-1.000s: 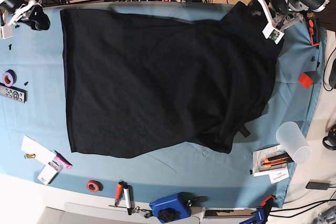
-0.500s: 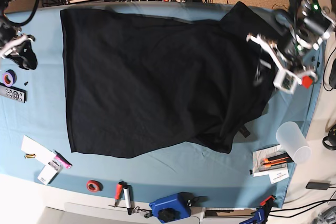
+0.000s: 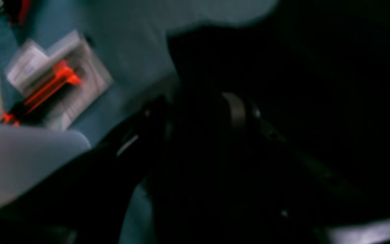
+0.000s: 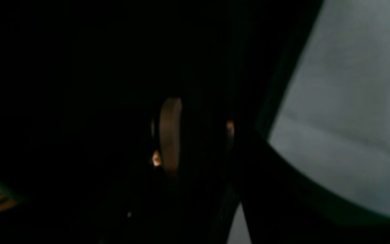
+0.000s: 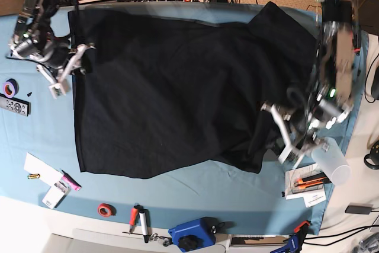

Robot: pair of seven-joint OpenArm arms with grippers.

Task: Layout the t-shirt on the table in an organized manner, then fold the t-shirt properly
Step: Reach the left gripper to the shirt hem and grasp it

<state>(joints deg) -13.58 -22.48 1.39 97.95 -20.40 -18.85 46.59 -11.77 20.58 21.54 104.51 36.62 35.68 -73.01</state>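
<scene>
My black t-shirt point(image 5: 177, 87) lies spread nearly flat across the light blue worktop point(image 5: 35, 128), its left side rumpled and folded over near that edge.

The base view looks straight down from above on the whole light blue cloth-covered table point(image 5: 177, 191). The left wrist view sits close over the table's surface point(image 3: 130, 44), blurred, facing its edge. The right wrist view is nearer still, mostly dark. All three views share the table's blue cloth.
</scene>
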